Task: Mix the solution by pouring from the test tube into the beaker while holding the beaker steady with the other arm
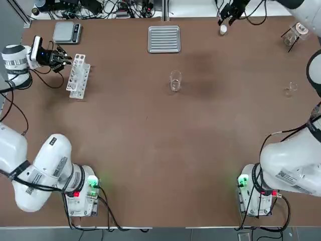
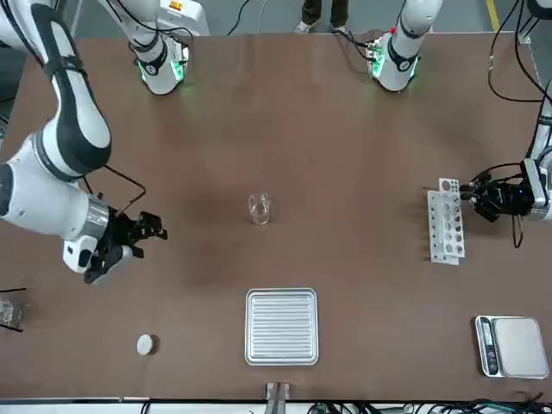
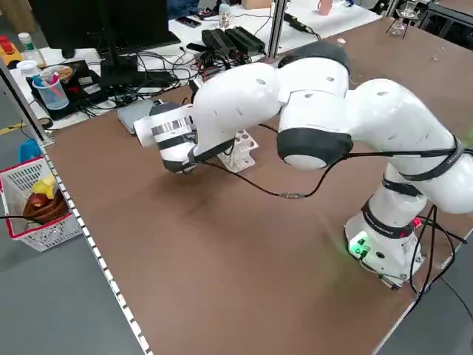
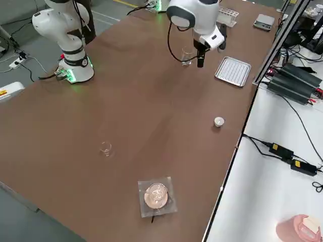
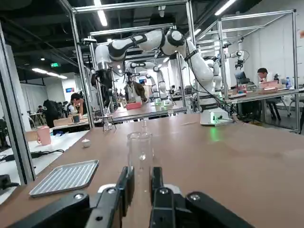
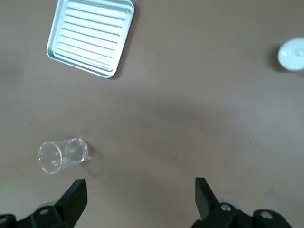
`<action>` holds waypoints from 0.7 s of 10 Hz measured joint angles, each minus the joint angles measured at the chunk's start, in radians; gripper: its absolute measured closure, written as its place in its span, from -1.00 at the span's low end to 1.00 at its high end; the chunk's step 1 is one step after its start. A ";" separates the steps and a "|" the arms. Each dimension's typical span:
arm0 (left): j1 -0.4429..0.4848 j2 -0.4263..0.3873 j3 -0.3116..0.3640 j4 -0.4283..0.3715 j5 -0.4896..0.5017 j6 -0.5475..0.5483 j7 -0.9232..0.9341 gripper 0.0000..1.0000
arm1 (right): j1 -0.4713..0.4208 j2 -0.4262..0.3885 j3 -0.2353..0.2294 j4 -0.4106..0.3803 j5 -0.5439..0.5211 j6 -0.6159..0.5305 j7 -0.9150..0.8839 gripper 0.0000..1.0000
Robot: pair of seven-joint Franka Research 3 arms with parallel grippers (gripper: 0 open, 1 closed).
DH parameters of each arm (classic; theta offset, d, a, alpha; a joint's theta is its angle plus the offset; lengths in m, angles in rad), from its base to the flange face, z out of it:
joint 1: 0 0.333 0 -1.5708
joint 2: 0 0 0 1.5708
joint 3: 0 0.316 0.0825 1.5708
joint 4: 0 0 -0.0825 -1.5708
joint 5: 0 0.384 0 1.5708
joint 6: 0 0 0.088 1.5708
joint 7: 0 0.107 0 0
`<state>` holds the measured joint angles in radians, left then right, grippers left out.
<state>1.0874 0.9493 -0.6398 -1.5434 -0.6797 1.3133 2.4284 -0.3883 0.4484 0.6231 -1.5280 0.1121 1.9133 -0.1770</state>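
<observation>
the left gripper [image 1: 64, 59], fingers nearly closed around a clear glass test tube [image 5: 140, 153] at the white rack [image 1: 78, 75], is nearly done, while the right gripper [image 2: 147, 231] is hovering open (empty) away from the small clear glass beaker [image 1: 175, 81], nothing being poured.

Both arms were glossy white, rounded segments joined by dark grey bands, with printed labels on the lower links. Each base [image 1: 83, 197] showed green and red lights and trailing black cables. The left gripper [image 1: 64, 59] and right gripper [image 1: 226, 17] were black.

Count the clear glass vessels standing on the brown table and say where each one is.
3: the beaker at mid-table near the ribbed tray; a tinier glass piece toward the robot's right; a flask on a stand at the far right corner.
</observation>
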 joint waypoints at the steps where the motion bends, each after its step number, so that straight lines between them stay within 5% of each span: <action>1: -0.025 0.000 0.030 0.012 -0.018 0.000 -0.009 0.57 | 0.002 -0.001 -0.012 0.048 -0.016 -0.093 0.039 -1.00; 4: -0.055 0.012 0.062 0.024 -0.028 0.002 -0.025 0.57 | 0.004 -0.007 -0.089 0.159 -0.071 -0.291 0.058 -0.99; 7: -0.079 0.033 0.086 0.044 -0.028 0.006 -0.030 0.57 | -0.015 -0.052 -0.148 0.196 -0.169 -0.359 0.030 -0.99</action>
<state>1.0084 0.9827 -0.5537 -1.4994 -0.7082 1.3189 2.3984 -0.4036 0.3966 0.4747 -1.3321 -0.0570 1.5539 -0.1472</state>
